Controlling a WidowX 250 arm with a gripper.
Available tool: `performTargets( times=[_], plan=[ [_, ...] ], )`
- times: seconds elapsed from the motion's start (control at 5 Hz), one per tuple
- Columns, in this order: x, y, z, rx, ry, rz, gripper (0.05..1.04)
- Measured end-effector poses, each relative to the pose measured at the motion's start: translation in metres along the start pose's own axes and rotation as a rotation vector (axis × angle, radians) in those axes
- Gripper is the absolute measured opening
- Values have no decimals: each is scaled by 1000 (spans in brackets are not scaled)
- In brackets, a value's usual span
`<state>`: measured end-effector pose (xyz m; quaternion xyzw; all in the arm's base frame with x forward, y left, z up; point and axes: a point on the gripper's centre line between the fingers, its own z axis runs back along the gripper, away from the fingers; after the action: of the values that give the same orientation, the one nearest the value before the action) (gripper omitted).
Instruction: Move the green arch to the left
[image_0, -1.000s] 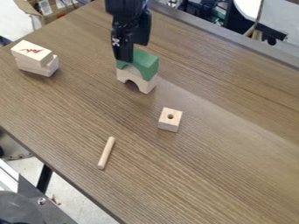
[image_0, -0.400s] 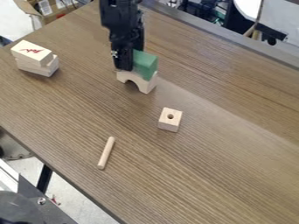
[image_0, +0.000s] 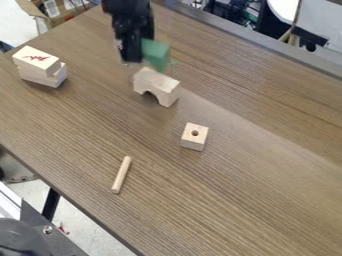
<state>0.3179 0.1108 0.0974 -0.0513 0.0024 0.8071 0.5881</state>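
Note:
The black gripper (image_0: 141, 54) hangs in the upper left of the table, shut on the green arch (image_0: 156, 54). Part of the arch is hidden behind the gripper. The green arch is held above and slightly behind the plain wooden arch (image_0: 157, 84), whose top face is now uncovered. That wooden arch stands upright on the table with its opening facing the camera.
Stacked pale wooden blocks (image_0: 41, 66) stand at the left. A small cube with a hole (image_0: 194, 136) sits right of centre, and a thin wooden dowel (image_0: 121, 175) lies nearer the front-left table edge.
The gripper first went down over the green arch, then rose and shifted left and back with it. The green arch has come off the wooden arch, which stays put.

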Motion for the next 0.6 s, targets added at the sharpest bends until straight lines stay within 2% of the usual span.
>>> performTargets(
  times=[0.2,0.4,0.6],
  plan=[
    [12,-14,25,-46,37,-21,594],
    [33,-25,32,-52,40,-43,594],
    [57,-38,17,6,35,-70,594]
  ],
)
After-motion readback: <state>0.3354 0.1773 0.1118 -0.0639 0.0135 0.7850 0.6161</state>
